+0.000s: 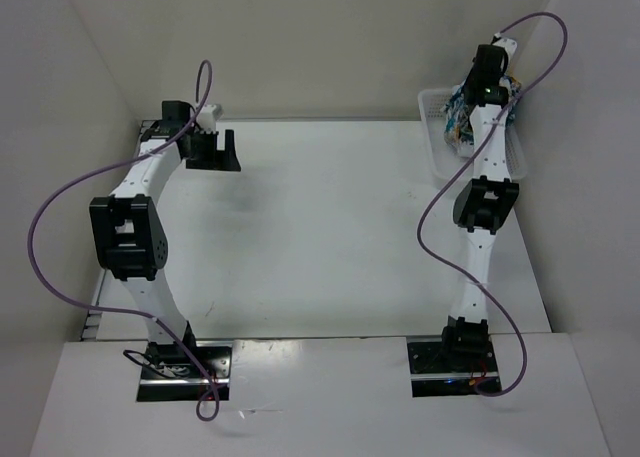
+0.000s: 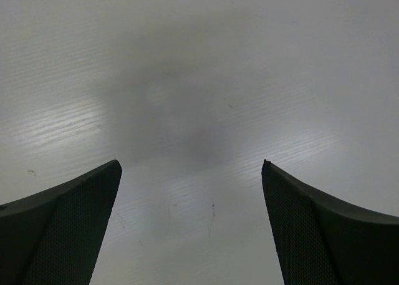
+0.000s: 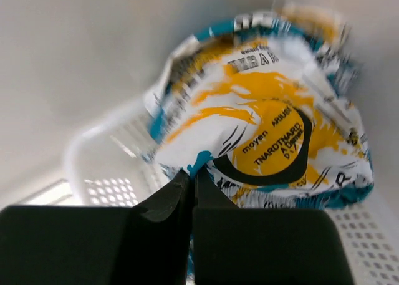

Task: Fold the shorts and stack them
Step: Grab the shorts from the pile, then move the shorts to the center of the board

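Observation:
The shorts (image 3: pixel 262 123), white fabric with teal, yellow-orange and black print, bulge up from the white perforated basket (image 3: pixel 106 166) at the far right of the table. In the top view they show as a colourful bundle (image 1: pixel 458 112) under the right wrist. My right gripper (image 3: pixel 193 173) is shut on a pinch of the shorts' fabric and holds it above the basket. My left gripper (image 2: pixel 190 173) is open and empty, pointing down at the bare white table at the far left (image 1: pixel 212 149).
The basket (image 1: pixel 435 142) stands against the right wall at the back. White walls close the table on the left, back and right. The table's front edge runs just ahead of the arm bases (image 1: pixel 320 337).

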Controlling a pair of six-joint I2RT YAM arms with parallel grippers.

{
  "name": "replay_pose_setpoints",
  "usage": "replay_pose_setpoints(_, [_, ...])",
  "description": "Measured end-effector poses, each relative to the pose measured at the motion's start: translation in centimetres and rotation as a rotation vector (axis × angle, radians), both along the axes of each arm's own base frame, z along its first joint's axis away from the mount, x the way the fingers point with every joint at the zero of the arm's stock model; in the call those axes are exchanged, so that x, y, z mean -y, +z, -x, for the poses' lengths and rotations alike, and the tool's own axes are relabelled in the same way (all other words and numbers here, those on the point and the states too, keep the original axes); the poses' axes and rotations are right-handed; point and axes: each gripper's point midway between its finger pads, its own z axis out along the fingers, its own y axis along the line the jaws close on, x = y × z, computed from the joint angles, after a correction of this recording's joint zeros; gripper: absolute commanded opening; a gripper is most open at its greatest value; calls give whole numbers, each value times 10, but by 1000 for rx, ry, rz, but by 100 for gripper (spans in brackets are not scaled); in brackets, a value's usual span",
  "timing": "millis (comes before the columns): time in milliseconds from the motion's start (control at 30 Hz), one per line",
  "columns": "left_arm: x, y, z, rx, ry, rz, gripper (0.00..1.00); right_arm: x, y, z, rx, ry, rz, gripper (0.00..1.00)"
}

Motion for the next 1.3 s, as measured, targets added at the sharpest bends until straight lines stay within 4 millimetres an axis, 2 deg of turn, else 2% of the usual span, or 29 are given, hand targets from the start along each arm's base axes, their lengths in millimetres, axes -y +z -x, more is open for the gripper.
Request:
replay_pose_setpoints(67, [3, 7, -3, 15, -13, 15, 100, -4, 32, 0, 60, 6, 20, 0])
replay_pose_setpoints(167, [6, 22, -6, 53, -23, 25, 100, -22, 93, 7, 164, 39, 55, 0])
replay_pose_setpoints(267, [7, 42, -2, 97, -27, 27, 100, -61, 166, 27, 274, 109, 95, 0])
replay_pose_setpoints(333, [7, 58, 5, 138, -27, 23, 100, -100, 212, 46, 341, 180, 110, 0])
replay_pose_setpoints(433, [8, 80, 33, 184, -25, 16, 100, -180, 277, 88, 445, 342, 102, 0])
replay_pose_setpoints(500, [8, 93, 51, 220, -21, 9, 100, -232, 306, 121, 489, 464, 76, 0])
replay_pose_setpoints(567, [7, 101, 72, 248, -13, -1, 100, -281, 320, 152, 504, 589, 44, 0])
replay_pose_setpoints(633, [6, 105, 93, 269, -4, -11, 100, -328, 322, 179, 490, 713, 6, 0])
replay_pose_setpoints(700, [5, 108, 112, 287, 7, -23, 100, -369, 313, 201, 448, 813, -28, 0])
replay_pose_setpoints(867, [-6, 112, 153, 333, 54, -48, 100, -461, 265, 253, 276, 1013, -64, 0])
replay_pose_setpoints(967, [-19, 114, 166, 358, 104, -66, 100, -506, 238, 286, 183, 1120, -62, 1])
replay_pose_setpoints(1000, [-22, 116, 169, 366, 116, -72, 100, -515, 230, 291, 157, 1140, -62, 30])
replay_pose_setpoints(1033, [-24, 116, 172, 372, 123, -76, 100, -520, 223, 294, 135, 1150, -65, 53])
replay_pose_setpoints(1067, [-25, 117, 174, 379, 128, -78, 100, -523, 215, 293, 113, 1151, -62, 71])
replay_pose_setpoints(1100, [-26, 117, 176, 384, 130, -79, 100, -523, 206, 291, 88, 1146, -59, 98])
replay_pose_setpoints(1200, [-29, 120, 179, 395, 143, -86, 100, -519, 180, 279, 13, 1115, -29, 98])
replay_pose_setpoints(1300, [-31, 119, 179, 393, 152, -91, 100, -513, 161, 273, -40, 1088, -3, 98])
